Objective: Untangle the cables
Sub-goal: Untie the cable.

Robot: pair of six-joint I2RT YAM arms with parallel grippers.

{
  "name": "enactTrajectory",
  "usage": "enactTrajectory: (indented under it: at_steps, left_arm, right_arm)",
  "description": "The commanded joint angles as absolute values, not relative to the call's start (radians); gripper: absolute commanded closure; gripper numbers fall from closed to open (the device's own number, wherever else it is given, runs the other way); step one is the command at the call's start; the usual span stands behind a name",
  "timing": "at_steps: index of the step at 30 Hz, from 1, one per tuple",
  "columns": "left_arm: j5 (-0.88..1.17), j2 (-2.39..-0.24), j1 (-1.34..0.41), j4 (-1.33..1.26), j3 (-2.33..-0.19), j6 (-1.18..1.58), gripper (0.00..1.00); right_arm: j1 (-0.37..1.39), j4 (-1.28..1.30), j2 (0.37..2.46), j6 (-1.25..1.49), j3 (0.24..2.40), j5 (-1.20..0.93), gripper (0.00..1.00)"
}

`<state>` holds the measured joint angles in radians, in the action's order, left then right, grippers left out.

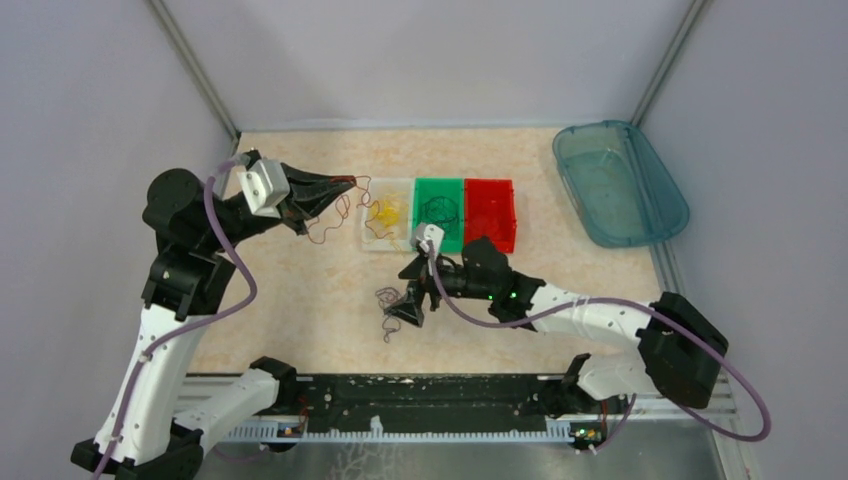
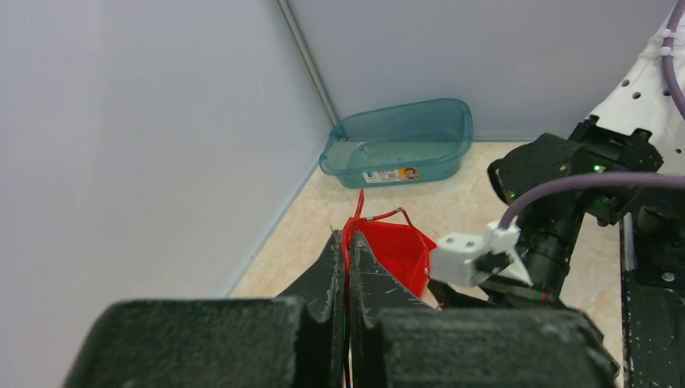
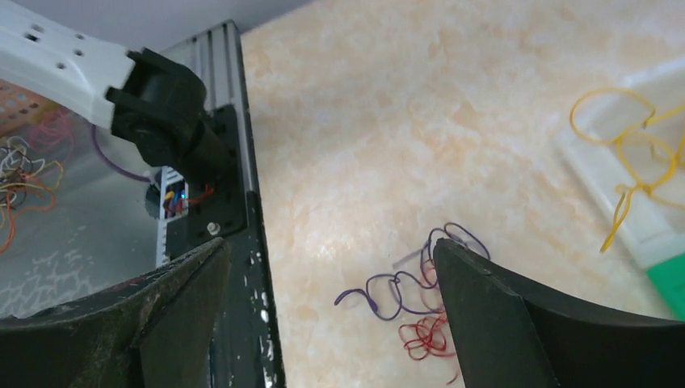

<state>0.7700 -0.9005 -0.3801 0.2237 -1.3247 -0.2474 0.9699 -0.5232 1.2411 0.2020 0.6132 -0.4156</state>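
Right gripper (image 3: 331, 246) jaws gaped wide over purple cable (image 3: 386, 281) on table (image 3: 363, 121); left gripper (image 2: 350, 242) clenched on red cable (image 2: 359, 204).

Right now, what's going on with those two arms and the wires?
The left gripper is shut on a red wire, holding it up beside the clear bin, which contains a yellow wire. The right gripper hangs open over a purple and red tangle lying on the table, nearer the arms than the bins. A dark wire sits in the green bin.
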Motion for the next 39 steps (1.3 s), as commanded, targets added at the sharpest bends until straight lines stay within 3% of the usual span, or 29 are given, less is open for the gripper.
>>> enactTrajectory:
  at_steps: [1, 5, 11, 16, 30, 36, 39]
  left_arm:
    - [0.781, -0.887, -0.383, 0.216, -1.325, -0.238, 1.0]
    - [0.783, -0.884, -0.383, 0.215, -1.316, -0.238, 1.0]
    - [0.789, -0.893, -0.383, 0.208, -1.3, -0.188, 1.0]
    - [0.811, -0.886, -0.383, 0.221, -1.244, -0.134, 1.0]
    - [0.915, -0.862, -0.383, 0.163, -1.141, 0.037, 1.0]
    - [0.909, -0.859, -0.383, 0.113, -1.104, 0.078, 1.0]
    - [0.904, -0.861, -0.383, 0.104, -1.1, 0.09, 1.0]
  right_arm:
    - [0.965, -0.067, 1.328, 0.184, 0.789, -0.358, 0.03]
    - [0.964, 0.149, 1.336, 0.186, 0.85, -0.251, 0.01]
    - [0.933, -0.101, 1.04, 0.144, 0.707, -0.194, 0.01]
    - [0.902, -0.271, 0.922, 0.154, 0.741, -0.192, 0.01]
    - [0.913, -0.848, 1.157, 0.359, 0.832, -0.463, 0.01]
    - [0.995, -0.869, 1.271, 0.316, 0.907, -0.465, 0.01]
    - [1.013, -0.901, 1.325, 0.323, 0.939, -0.461, 0.11]
